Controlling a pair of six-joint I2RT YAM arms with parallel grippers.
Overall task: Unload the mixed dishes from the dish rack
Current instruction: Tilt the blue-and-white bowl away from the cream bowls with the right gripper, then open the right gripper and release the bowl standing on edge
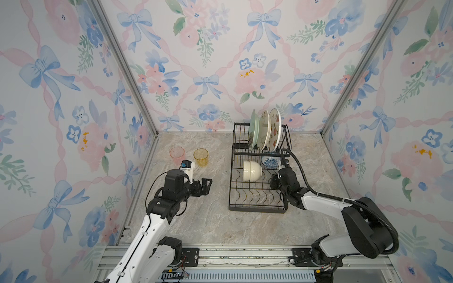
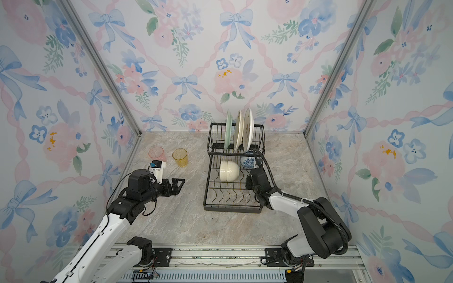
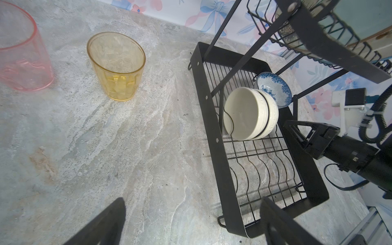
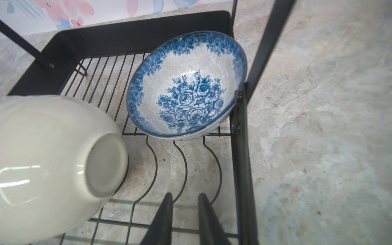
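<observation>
Leftmost, the pink tumbler (image 1: 177, 154) and amber tumbler (image 1: 201, 156) stand upright on the counter (image 1: 208, 225). Near them the left gripper (image 1: 207, 185) hovers, jaws spread wide and empty. Rightward, the dish rack (image 1: 257, 210) carries 3 plates (image 1: 264, 129) upright on its upper shelf; 2 nested cream bowls (image 3: 250, 114) on their side and a tilted blue-patterned bowl (image 4: 186, 89) lie in its lower tray. The right gripper (image 4: 185, 201), narrowly parted and holding nothing, hangs over that tray.
</observation>
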